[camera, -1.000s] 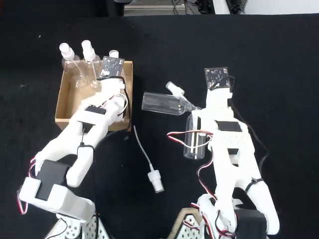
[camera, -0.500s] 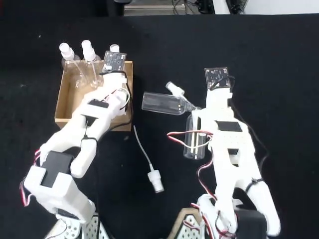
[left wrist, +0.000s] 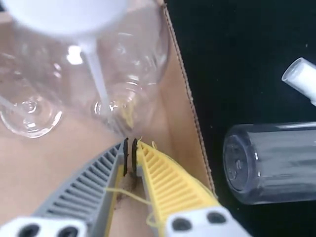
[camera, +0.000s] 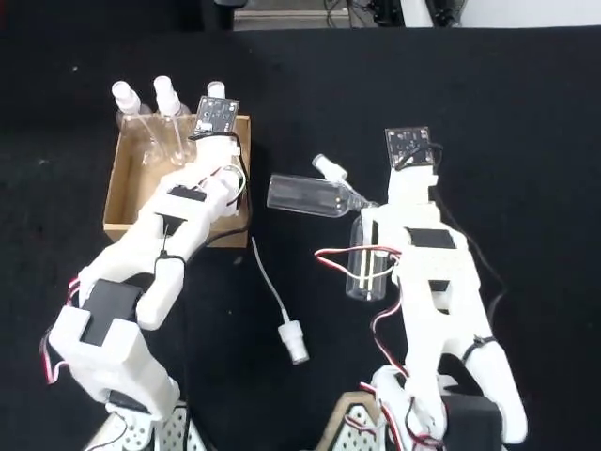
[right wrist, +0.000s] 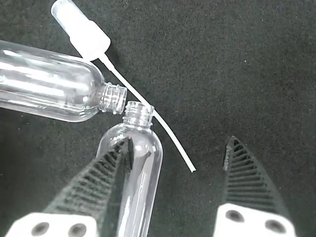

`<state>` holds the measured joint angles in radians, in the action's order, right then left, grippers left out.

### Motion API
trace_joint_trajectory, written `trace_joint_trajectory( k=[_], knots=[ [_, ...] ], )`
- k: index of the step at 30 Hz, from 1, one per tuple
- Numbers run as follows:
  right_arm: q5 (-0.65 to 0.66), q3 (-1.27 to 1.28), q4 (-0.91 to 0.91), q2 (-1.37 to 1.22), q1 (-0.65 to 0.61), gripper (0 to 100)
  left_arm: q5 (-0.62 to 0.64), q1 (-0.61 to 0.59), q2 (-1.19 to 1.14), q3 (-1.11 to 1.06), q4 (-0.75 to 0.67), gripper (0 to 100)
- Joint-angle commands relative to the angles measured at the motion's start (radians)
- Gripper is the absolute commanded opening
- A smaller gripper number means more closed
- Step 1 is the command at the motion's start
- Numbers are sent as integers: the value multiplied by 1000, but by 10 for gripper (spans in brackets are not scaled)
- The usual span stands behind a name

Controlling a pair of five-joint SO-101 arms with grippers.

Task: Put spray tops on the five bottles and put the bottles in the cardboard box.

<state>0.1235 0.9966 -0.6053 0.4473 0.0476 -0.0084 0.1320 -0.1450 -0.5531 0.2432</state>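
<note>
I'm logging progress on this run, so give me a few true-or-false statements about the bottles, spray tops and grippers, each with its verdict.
1. Three capped bottles stand in the cardboard box. True.
2. Both bottles lying on the table carry spray tops. False: the crosswise bottle and the second bottle have bare necks.
3. The left gripper is shut, inside the box. True.
4. The right gripper is shut on a bottle. False: it is open, one finger over the second bottle.
5. One loose spray top lies on the table. False: there are two, the near spray top and the far spray top.
</note>
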Motion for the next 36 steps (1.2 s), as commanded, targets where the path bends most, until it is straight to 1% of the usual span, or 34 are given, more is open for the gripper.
trace_joint_trajectory(
  k=[1,4,11,21,23,25,30,34,36],
  knots=[
    [-6,-4,25,59,8,272,11,2,18,53,-20,39],
    [-6,-4,25,59,8,272,11,2,18,53,-23,39],
    [-6,-4,25,59,8,272,11,2,41,-15,-144,39],
    [-6,-2,25,59,8,272,11,1,77,-36,-140,39],
    [-6,-2,25,59,8,272,11,1,83,-48,-110,40],
    [-6,-2,25,59,8,272,11,1,107,-47,-48,41],
    [-6,-2,25,59,8,272,11,5,287,-73,104,41],
    [-6,7,34,59,8,272,6,-2,433,-142,133,43],
    [-6,15,49,59,8,272,2,-44,500,-168,163,43]
  ],
)
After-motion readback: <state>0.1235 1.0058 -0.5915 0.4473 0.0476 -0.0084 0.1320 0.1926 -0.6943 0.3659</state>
